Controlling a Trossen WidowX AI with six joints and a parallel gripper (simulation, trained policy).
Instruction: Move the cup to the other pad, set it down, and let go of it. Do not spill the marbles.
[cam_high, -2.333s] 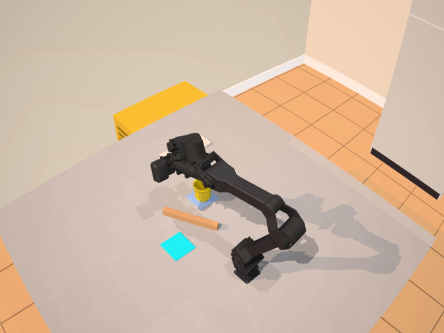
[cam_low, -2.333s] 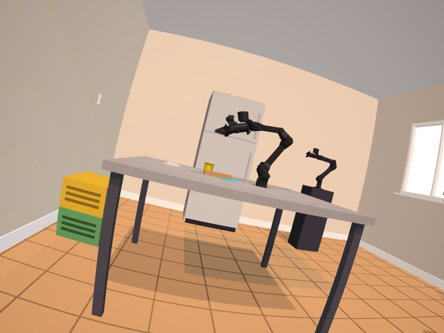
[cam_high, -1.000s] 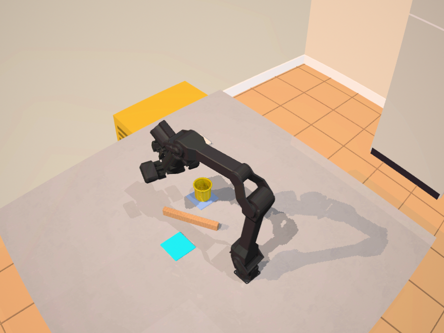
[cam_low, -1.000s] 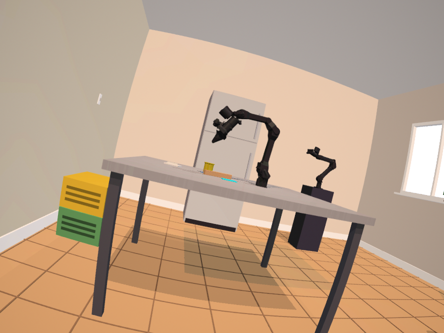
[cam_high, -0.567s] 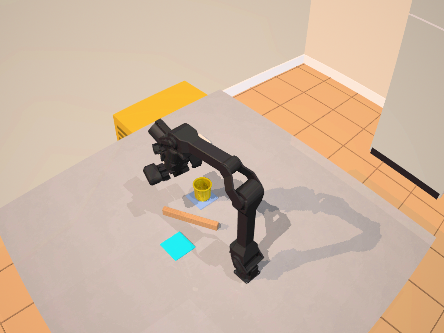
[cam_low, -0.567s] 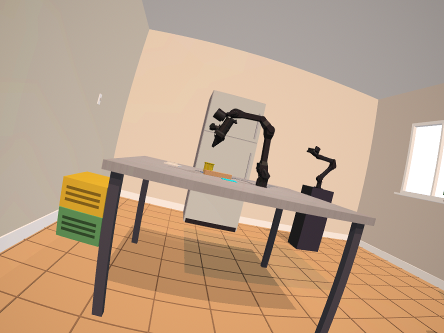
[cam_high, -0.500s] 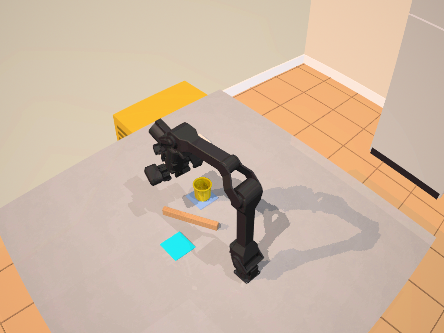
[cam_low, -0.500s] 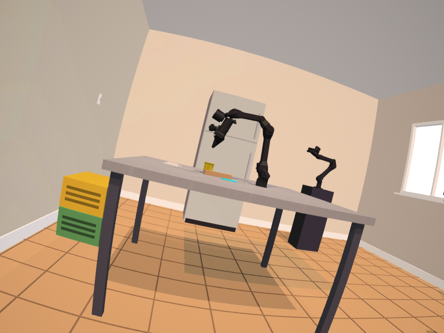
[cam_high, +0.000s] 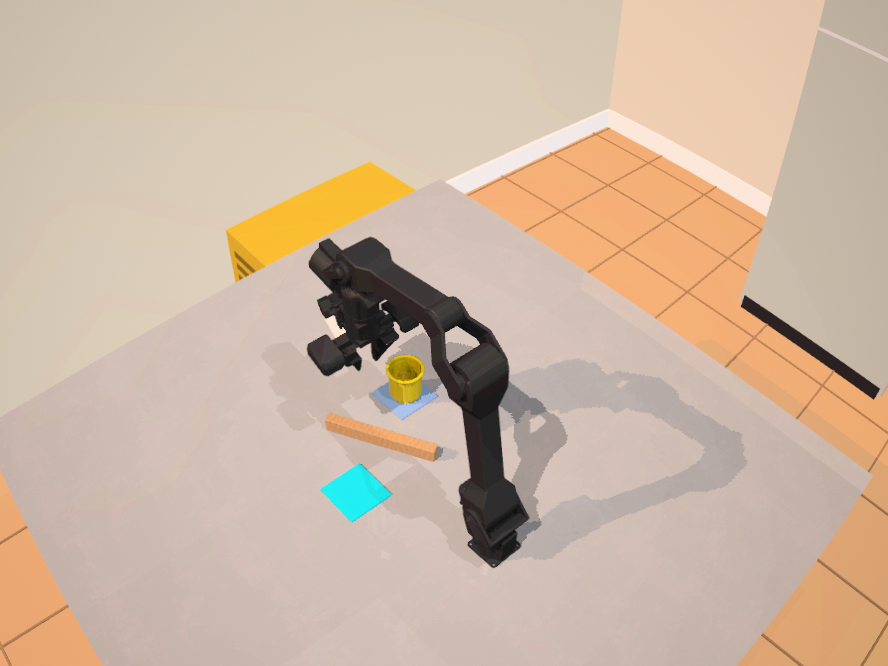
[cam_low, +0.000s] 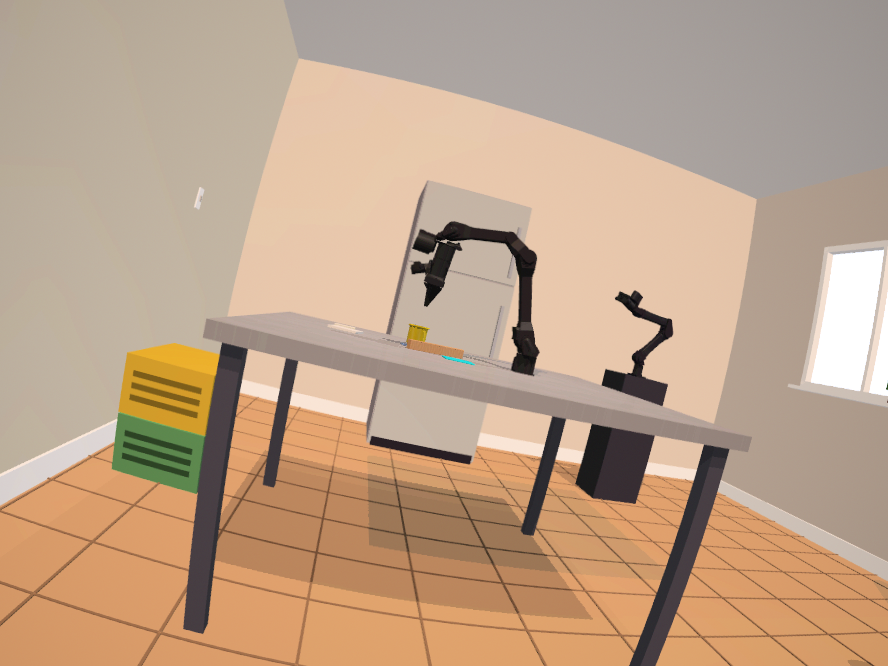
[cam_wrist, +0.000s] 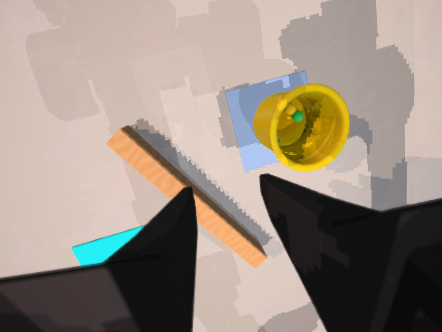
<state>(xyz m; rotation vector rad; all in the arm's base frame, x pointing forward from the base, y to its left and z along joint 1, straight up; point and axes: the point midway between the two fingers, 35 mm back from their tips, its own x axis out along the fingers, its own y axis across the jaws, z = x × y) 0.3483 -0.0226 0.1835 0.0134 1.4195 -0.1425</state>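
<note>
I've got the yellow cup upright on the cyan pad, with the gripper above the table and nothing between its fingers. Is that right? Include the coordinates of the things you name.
Not quite: the yellow cup (cam_high: 405, 379) (cam_wrist: 312, 127) stands on the blue pad (cam_high: 402, 411) (cam_wrist: 242, 125), as the top view shows. The rest holds.

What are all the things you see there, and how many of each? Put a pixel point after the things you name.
Cup (cam_high: 405, 379) (cam_low: 417, 332) (cam_wrist: 312, 160): one, yellow, upright on the blue pad
Marbles: a few, one green (cam_wrist: 298, 116), inside the cup
Blue pad (cam_high: 403, 410) (cam_wrist: 245, 120): one, under the cup
Cyan pad (cam_high: 355, 492) (cam_low: 459, 360) (cam_wrist: 102, 246): one, across the bar from the cup
Bar (cam_high: 380, 437) (cam_low: 434, 349) (cam_wrist: 175, 182): one, orange-brown, between the pads
Table (cam_high: 215, 559) (cam_low: 401, 370): one, grey
Boxes: one yellow (cam_high: 315, 207) (cam_low: 168, 387), one green (cam_low: 157, 451), stacked
Fridge (cam_low: 473, 200): one, pale, behind
Second arm (cam_low: 649, 319): one, black, on a dark stand
Arm (cam_high: 484, 444) (cam_low: 525, 293): one, black, on the table
Gripper (cam_high: 369, 357) (cam_low: 428, 304) (cam_wrist: 226, 189): one, black, partly open, above the table
</note>
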